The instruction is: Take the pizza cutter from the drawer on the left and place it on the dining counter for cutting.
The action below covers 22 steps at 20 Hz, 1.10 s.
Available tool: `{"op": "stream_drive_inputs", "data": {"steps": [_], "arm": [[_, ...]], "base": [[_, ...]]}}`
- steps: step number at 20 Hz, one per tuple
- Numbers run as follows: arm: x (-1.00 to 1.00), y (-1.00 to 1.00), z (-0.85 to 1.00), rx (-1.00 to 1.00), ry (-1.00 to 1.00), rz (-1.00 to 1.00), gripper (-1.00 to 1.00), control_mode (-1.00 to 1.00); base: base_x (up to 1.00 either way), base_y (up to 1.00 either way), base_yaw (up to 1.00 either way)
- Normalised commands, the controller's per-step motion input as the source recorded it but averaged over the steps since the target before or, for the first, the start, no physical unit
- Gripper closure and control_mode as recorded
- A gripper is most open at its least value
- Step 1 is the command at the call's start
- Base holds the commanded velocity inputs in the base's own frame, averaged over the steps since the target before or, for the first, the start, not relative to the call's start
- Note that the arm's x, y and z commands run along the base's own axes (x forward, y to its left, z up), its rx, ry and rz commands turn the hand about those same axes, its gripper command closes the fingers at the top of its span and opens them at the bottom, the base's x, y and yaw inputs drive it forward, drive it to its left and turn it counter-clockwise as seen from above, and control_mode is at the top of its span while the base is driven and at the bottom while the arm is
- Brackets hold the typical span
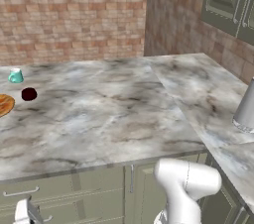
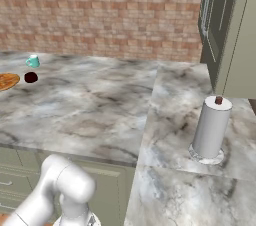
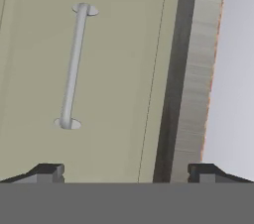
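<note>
- Two-finger gripper (image 3: 126, 171) spread wide with nothing between the dark finger tips (image 3: 47, 171), facing the closed wide sage-green drawer front (image 3: 114, 84).
- Slim silver bar handle (image 3: 74, 67) on that front, just ahead of the fingers, apart from them.
- Seen from the base cameras, same green drawer fronts below the counter edge (image 1: 59, 193), white arm (image 1: 186, 188) bent low in front of them.
- Pizza cutter nowhere to be made out; drawer shut.
- Above, large grey-white marble dining counter with brownish veins (image 1: 109, 114), L-shaped, running on to the right.
- On its right leg, upright white paper-towel roll on a round base (image 2: 211, 130), below a dark green wall cabinet (image 2: 225, 25).
- Far left of the counter, dark red round ball (image 1: 29, 94), beside an orange flat round thing at the edge of view (image 1: 5, 104).
- Small teal cup (image 1: 16, 75) just behind the ball.
- Red-brown brick wall (image 1: 74, 15) at the back.
</note>
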Motion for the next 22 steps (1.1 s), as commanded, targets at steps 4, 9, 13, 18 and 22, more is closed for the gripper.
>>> {"op": "stream_drive_inputs", "data": {"steps": [4, 9, 13, 18, 22], "arm": [[0.23, 0.11, -0.46, 0.00, 0.00, 0.00, -1.00, -1.00], [0.25, 0.12, -0.23, 0.02, 0.00, 0.00, -1.00, -1.00], [0.34, 0.20, -0.15, 0.03, 0.00, 0.00, -1.00, -1.00], [0.24, 0.32, -0.17, 0.01, 0.00, 0.00, -1.00, -1.00], [0.06, 0.30, -0.30, 0.01, 0.00, 0.00, -1.00, -1.00]], "base": [[0.00, 0.00, 0.00], [0.00, 0.00, 0.00], [0.00, 0.00, 0.00], [0.00, 0.00, 0.00], [0.00, 0.00, 0.00]]}}
